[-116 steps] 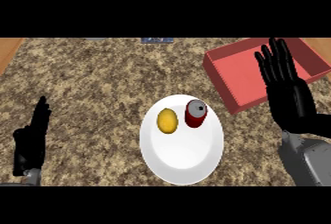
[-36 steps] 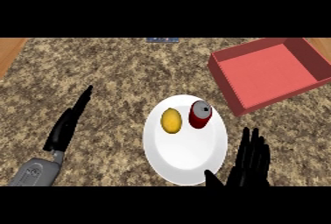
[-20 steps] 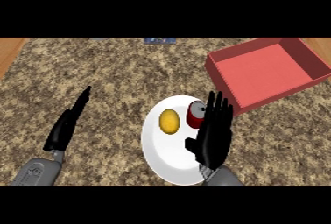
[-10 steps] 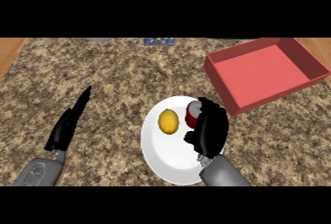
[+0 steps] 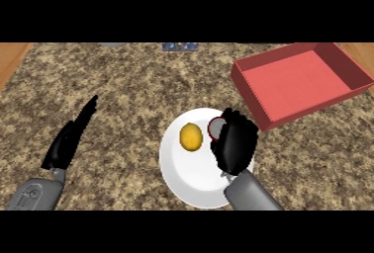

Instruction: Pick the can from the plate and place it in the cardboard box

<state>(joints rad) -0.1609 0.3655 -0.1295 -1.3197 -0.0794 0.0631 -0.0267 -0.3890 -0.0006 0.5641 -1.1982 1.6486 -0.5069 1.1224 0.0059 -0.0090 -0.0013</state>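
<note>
Item 1. Can (image 5: 217,127): red body w/ grey round end, standing on the plate's upper right part, near its rim. Only its left portion shows; the rest is hidden by the right hand.

Item 2. Plate (image 5: 191,179): white, round, centre of the counter (image 5: 131,89), which has a speckled brown stone top.

Item 3. Yellow fruit (image 5: 191,137): oval, on the plate, just left of the can, a narrow strip of white between them.

Item 4. Cardboard box (image 5: 296,81): red, square, open top, nothing seen inside. Upper right of the view, turned at an angle; its near corner sits just beside the plate's upper right rim and the can (touching or not: cannot tell).

Item 5. Right hand (image 5: 235,144): black, over the plate's right side, fingers curled round the can from the right and above, wrapping it. Grey right forearm (image 5: 252,195) comes in from the lower edge, across the plate's lower right.

Item 6. Left hand (image 5: 70,141): black, at the view's left, on-edge, fingers straight and together, holding nothing, well apart from the plate. Grey left forearm (image 5: 33,195) at lower left.

Item 7. Misc.: wood strip (image 5: 11,62) along the counter's upper left corner; small blue item (image 5: 179,46) at the far edge, too small to identify.
</note>
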